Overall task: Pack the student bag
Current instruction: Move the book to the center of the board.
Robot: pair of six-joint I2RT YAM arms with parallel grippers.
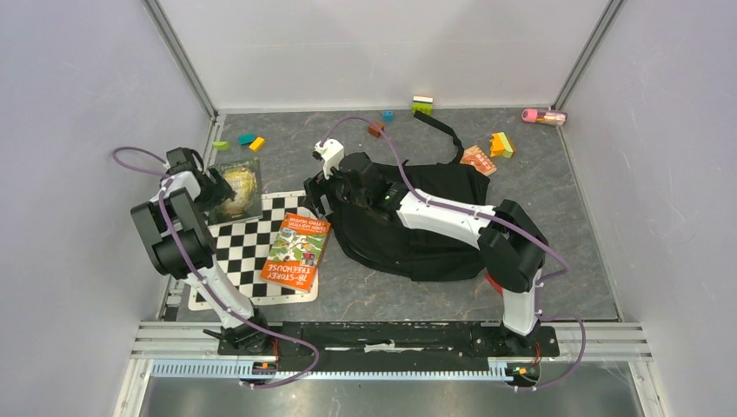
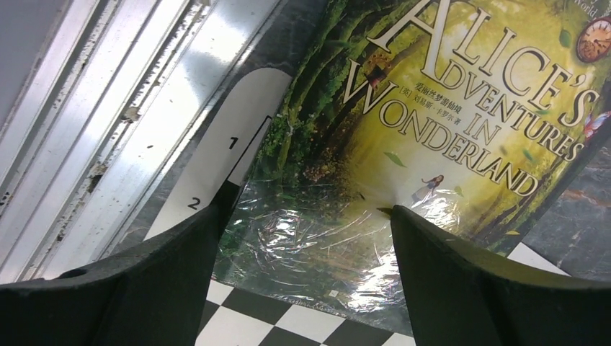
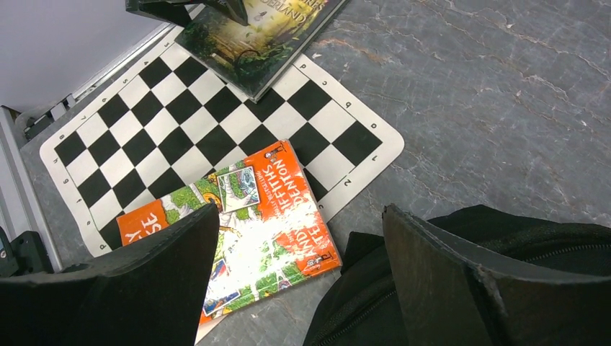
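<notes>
The student bag [image 1: 434, 230] is a large black backpack lying flat in the middle of the table, one strap [image 1: 443, 130] trailing toward the back. My right gripper [image 1: 320, 198] hovers open at the bag's left end. In the right wrist view the right gripper [image 3: 300, 213] spans the gap between an orange picture book [image 3: 288, 194] and the bag's zipped edge [image 3: 360, 303], holding nothing. My left gripper [image 2: 306, 202] stands open just above the lower edge of the green "Alice's Adventures in Wonderland" book [image 2: 432, 108], one finger [image 2: 144, 288] at its left edge and the other over its cover, nothing gripped.
A checkered chess mat [image 1: 243, 261] lies under both books. The orange book [image 1: 297, 250] sits on its right edge. Toy blocks [image 1: 491, 149] and a pink tube [image 1: 543, 115] are scattered along the back. An aluminium rail [image 2: 108, 130] and the wall run close on the left.
</notes>
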